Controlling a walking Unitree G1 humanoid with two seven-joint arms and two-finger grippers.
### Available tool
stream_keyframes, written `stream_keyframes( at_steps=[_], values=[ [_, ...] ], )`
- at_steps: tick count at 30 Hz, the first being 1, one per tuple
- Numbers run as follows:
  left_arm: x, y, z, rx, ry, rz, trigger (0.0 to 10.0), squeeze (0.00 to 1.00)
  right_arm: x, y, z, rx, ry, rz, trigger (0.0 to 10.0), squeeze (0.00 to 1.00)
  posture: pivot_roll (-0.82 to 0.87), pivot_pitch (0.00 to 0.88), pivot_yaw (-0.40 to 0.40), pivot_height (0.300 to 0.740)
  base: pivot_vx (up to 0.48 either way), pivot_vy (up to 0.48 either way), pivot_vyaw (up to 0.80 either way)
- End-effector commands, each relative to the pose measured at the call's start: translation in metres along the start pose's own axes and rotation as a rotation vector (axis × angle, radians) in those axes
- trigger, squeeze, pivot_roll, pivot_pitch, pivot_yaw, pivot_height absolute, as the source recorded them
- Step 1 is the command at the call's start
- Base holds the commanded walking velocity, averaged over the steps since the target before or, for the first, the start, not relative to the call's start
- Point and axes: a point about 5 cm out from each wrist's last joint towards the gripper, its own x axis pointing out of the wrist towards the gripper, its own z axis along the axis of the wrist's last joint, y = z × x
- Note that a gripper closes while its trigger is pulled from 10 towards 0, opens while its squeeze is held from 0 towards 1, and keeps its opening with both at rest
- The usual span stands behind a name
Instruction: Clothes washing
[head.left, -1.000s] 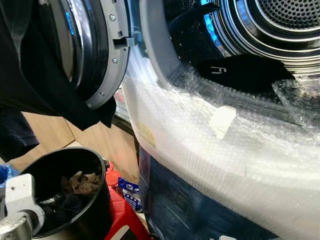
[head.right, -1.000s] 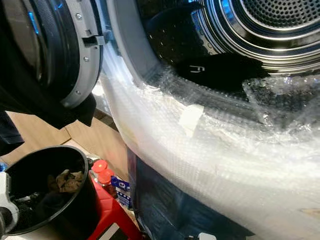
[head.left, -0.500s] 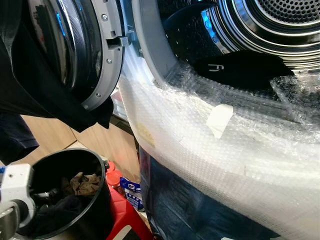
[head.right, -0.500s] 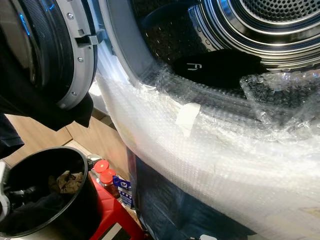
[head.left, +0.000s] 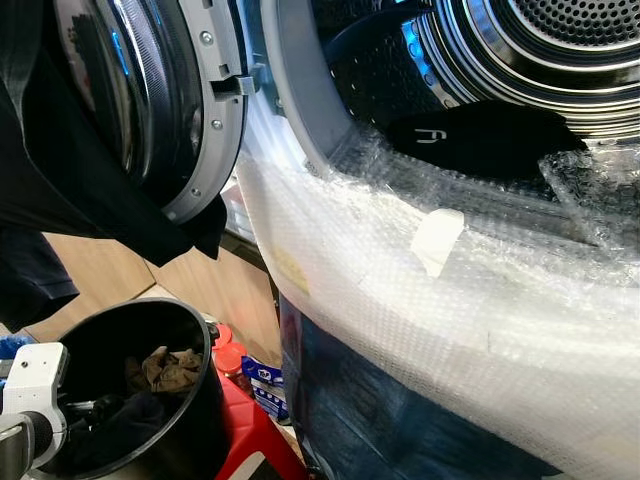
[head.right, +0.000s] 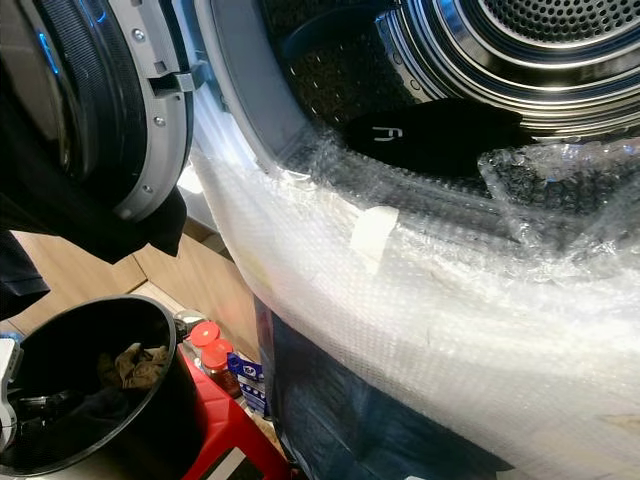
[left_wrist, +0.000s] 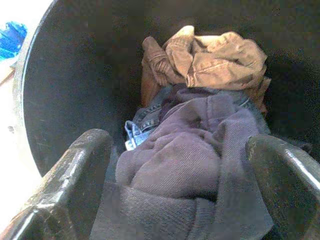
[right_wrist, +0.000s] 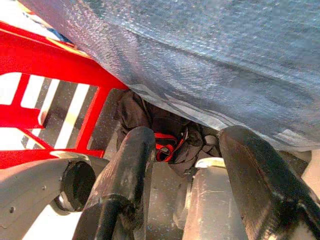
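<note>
Laundry sits in a black bucket (head.left: 190, 400) at lower left: a crumpled purplish-grey garment (left_wrist: 185, 170) on top, a tan one (left_wrist: 210, 60) behind it, denim between them. The left tool (left_wrist: 175, 165) is inside the bucket, fingers spread wide either side of the purplish garment, gripping nothing. A black garment (head.left: 480, 135) lies in the washer drum (head.left: 540, 50). Bubble wrap (head.left: 420, 290) covers the machine front. The right tool (right_wrist: 185, 165) hangs open near a red stool (right_wrist: 55, 65).

Left pincer (left_wrist: 177, 165) spread wide over purple cloth (left_wrist: 185, 165) in a black bucket (left_wrist: 65, 85) (tan garment (left_wrist: 210, 60) behind).
</note>
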Motion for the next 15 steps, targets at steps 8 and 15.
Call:
stream_keyframes(
  at_steps=[8, 15],
  values=[
    [0.004, -0.001, -0.018, 0.057, 0.089, 0.032, 10.0, 1.0, 0.0, 0.003, -0.003, -0.001, 0.009, 0.002, 10.0, 0.0, 0.29, 0.024, 0.091, 0.74, 0.0, 0.0, 0.0],
    [0.009, -0.005, -0.024, 0.072, 0.103, 0.04, 10.0, 0.0, 0.0, 0.002, -0.003, -0.019, 0.014, -0.001, 10.0, 0.0, 0.29, 0.025, 0.085, 0.74, 0.0, 0.0, 0.0]
  ],
)
